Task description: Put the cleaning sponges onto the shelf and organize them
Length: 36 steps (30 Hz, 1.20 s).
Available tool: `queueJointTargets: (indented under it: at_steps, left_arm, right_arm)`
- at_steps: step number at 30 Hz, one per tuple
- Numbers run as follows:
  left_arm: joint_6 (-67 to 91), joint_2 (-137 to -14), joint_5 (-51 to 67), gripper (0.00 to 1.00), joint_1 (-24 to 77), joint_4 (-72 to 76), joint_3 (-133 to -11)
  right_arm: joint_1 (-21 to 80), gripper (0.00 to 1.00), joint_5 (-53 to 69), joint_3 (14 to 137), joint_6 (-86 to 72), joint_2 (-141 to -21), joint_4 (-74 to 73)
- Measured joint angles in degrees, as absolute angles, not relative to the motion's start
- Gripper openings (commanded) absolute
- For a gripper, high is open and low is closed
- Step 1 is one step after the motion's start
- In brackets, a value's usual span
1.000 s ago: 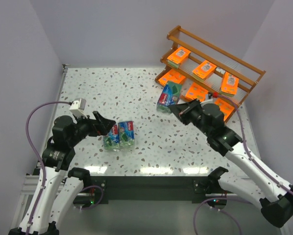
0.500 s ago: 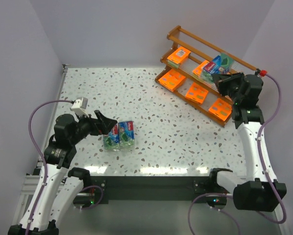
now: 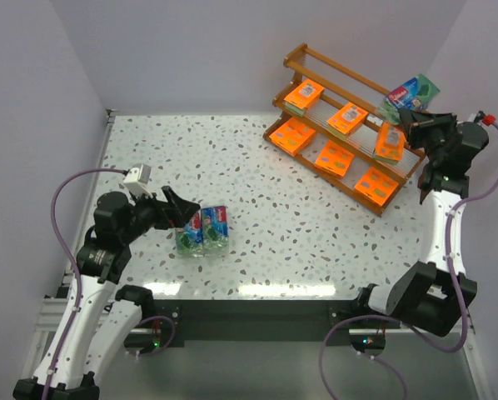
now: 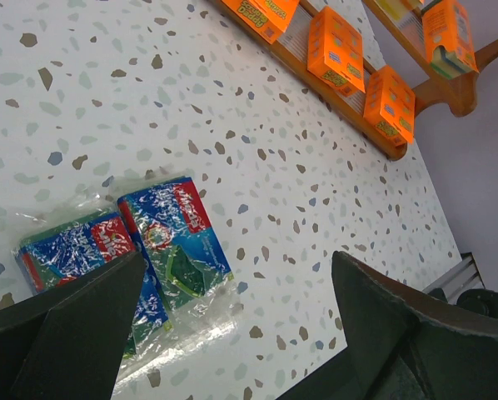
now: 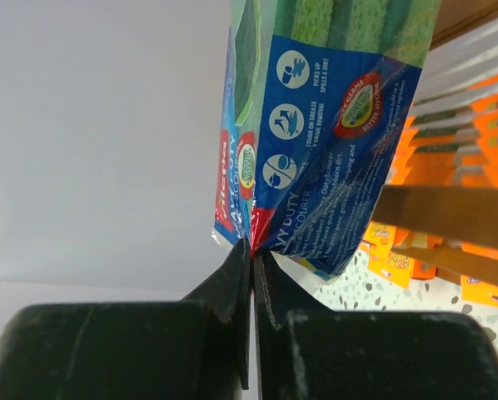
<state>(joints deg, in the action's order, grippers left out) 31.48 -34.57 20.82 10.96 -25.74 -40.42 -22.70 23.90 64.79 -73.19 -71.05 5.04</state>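
Note:
The wooden shelf stands at the far right with several orange sponge packs on its tiers. My right gripper is shut on the wrapper edge of a green-and-blue sponge pack, held in the air above the shelf's right end; the right wrist view shows the pack pinched at its seam above the rails. Two green-and-blue packs lie side by side on the table at the left. My left gripper is open, just left of them; the left wrist view shows both packs between its fingers.
The speckled table ends at a dark front edge. Grey walls close in at the back and both sides. A cable loops beside each arm.
My right gripper has carried the green-and-blue pack from the table in front of the shelf up and right, above the shelf's right end. The left arm has barely moved.

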Motion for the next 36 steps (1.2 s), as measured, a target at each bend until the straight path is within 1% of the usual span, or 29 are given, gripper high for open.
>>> queueJointTargets:
  at_steps: [5, 13, 15, 16, 17, 19, 22, 23, 24, 26, 27, 32, 36]
  left_arm:
    - [31.79, -35.14, 20.84, 1.00, 10.96, -24.53, -40.42]
    - [32.38, -36.45, 21.15, 1.00, 10.96, -22.61, -40.42]
    - [32.40, -36.84, 21.28, 1.00, 10.96, -21.89, -40.42]
    - [32.42, -37.08, 21.30, 1.00, 10.96, -21.61, -40.42]
    - [32.42, -37.23, 21.30, 1.00, 10.96, -21.43, -40.42]
    - [32.42, -37.52, 21.32, 1.00, 10.96, -21.06, -40.42]
    - [32.45, -37.56, 21.32, 1.00, 10.96, -20.69, -40.42]
    - [32.45, -37.56, 21.34, 1.00, 10.96, -20.64, -40.42]
    - [32.45, -37.54, 21.34, 1.00, 10.96, -20.64, -40.42]
    - [32.45, -37.52, 21.34, 1.00, 10.96, -20.64, -40.42]
    - [32.45, -37.50, 21.34, 1.00, 10.96, -20.67, -40.42]
    - [32.45, -36.93, 21.34, 1.00, 10.96, -20.75, -40.51]
    - [32.38, -36.77, 21.30, 1.00, 10.96, -21.37, -41.25]
  right_arm:
    - [-25.52, 0.00, 25.93, 65.56, -73.97, -74.76, 6.72]
    - [-27.81, 0.00, 26.94, 65.67, -74.56, -75.85, 8.19]
    - [-28.32, 0.12, 27.22, 65.93, -74.76, -76.16, 8.27]
    - [-28.62, 0.16, 27.35, 66.26, -75.02, -76.44, 8.19]
    - [-28.82, 0.31, 27.59, 66.72, -75.05, -76.71, 7.99]
    - [-29.04, 0.49, 28.01, 67.88, -75.07, -77.08, 7.03]
    - [-29.28, 0.59, 28.16, 69.08, -74.89, -77.06, 6.50]
    - [-29.28, 0.66, 28.16, 69.30, -74.87, -76.93, 6.20]
    - [-29.28, 0.70, 28.16, 69.32, -75.00, -76.64, 5.58]
    - [-29.28, 0.75, 28.14, 69.32, -74.89, -75.77, 3.33]
    - [-29.28, 0.76, 28.12, 69.32, -74.91, -75.18, 2.15]
    - [-27.94, 0.77, 27.46, 68.73, -74.85, -69.01, -6.94]
    - [-22.06, 0.77, 25.98, 65.21, -74.52, -61.71, -12.73]
